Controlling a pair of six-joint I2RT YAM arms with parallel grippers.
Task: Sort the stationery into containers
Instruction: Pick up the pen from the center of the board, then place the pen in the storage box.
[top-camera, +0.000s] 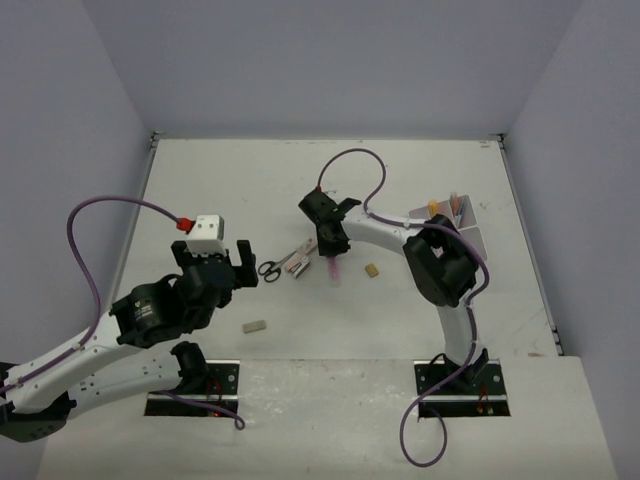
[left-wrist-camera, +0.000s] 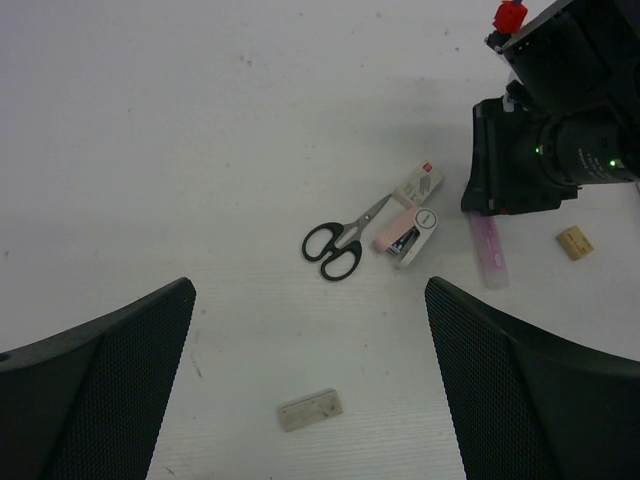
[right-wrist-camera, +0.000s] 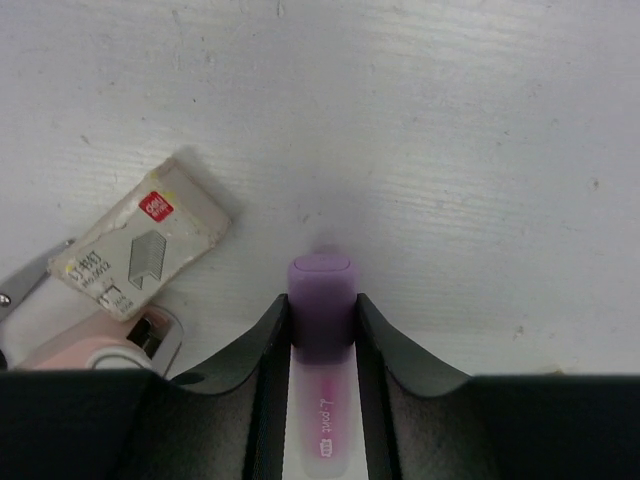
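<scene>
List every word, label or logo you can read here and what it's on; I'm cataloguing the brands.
Staple box: red logo and small black print, both too blurred to read.
Purple marker: pale script along the barrel, too blurred to read.
Nothing else shows legible text.

Counts: 1 scissors (top-camera: 270, 267), 1 purple marker (top-camera: 333, 268). 2 erasers: tan eraser (top-camera: 372, 270) right of centre, grey eraser (top-camera: 254, 325) lower left of centre. 1 stapler (left-wrist-camera: 405, 235), 1 staple box (left-wrist-camera: 420, 183). 1 white tray (top-camera: 475, 238) at right, at least 3 in it: orange marker (top-camera: 432, 207), pink marker (top-camera: 454, 202), a blue one.
</scene>
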